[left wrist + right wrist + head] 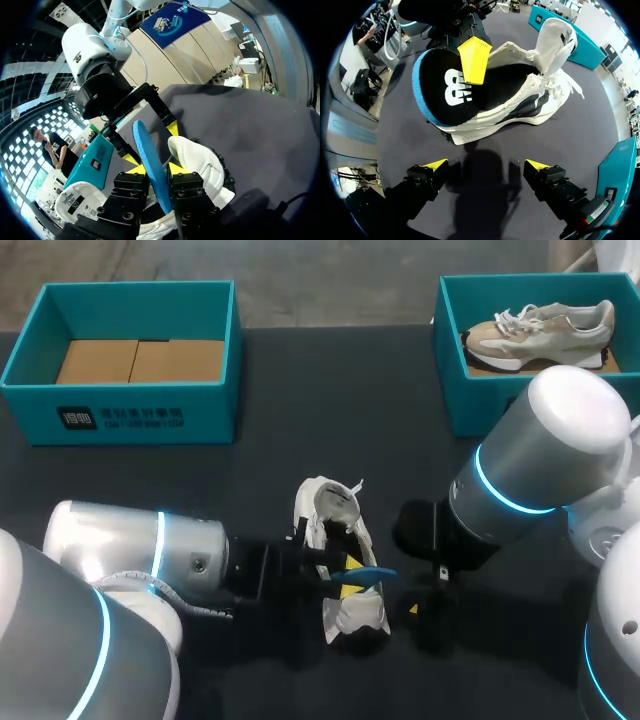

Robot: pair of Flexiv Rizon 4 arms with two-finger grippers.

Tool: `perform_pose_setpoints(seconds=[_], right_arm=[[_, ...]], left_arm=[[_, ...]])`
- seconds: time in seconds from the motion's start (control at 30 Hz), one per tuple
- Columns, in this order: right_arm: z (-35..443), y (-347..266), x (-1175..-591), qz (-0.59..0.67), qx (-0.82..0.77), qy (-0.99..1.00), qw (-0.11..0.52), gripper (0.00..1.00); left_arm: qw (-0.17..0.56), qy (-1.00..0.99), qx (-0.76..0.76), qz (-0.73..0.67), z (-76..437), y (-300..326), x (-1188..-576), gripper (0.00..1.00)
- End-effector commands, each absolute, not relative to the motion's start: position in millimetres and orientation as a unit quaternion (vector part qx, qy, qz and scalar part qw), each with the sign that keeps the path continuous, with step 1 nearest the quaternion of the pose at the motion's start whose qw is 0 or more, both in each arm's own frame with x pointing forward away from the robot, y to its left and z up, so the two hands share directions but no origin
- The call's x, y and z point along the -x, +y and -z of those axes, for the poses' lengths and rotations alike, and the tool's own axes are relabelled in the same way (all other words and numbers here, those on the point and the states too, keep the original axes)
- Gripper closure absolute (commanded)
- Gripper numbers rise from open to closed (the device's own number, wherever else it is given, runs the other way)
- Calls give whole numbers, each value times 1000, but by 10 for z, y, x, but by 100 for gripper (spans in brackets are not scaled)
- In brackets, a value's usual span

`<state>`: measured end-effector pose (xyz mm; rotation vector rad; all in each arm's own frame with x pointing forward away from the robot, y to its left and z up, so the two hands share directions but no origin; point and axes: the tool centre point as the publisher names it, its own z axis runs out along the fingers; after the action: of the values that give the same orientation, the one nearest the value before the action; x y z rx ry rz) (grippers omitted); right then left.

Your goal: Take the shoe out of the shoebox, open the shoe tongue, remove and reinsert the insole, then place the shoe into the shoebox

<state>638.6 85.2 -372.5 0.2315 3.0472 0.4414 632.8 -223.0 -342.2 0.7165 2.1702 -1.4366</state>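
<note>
Dark table (300, 420) carries a white mesh sneaker (330, 510). The left gripper (156, 170) pinches its blue-edged black insole (445, 90), and the right gripper (486, 165) is spread nearby. Likely best to steady the sneaker and keep the insole flat.

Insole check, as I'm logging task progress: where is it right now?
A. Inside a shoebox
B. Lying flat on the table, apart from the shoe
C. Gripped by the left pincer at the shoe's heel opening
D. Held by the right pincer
C: in the left wrist view the blue-edged insole stands pinched between the left pincer tips, half out of the shoe, while the right pincer is open and empty.
</note>
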Motion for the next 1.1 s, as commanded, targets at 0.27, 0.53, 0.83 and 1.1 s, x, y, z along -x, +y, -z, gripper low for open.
perform_pose_setpoints(seconds=[0.27,0.53,0.83,1.1], right_arm=[[3740,856,-6378,-143,-75,986,28,0],[3740,856,-6378,-143,-75,986,28,0],[3740,856,-6378,-143,-75,986,28,0],[3740,856,-6378,-143,-75,986,28,0]], left_arm=[[246,780,-230,527,3362,-2258,-6358,75],[238,768,-275,528,3386,-2254,-6297,100],[267,772,-297,495,3492,-2176,-6434,100],[294,774,-306,471,3538,-2130,-6576,100]])
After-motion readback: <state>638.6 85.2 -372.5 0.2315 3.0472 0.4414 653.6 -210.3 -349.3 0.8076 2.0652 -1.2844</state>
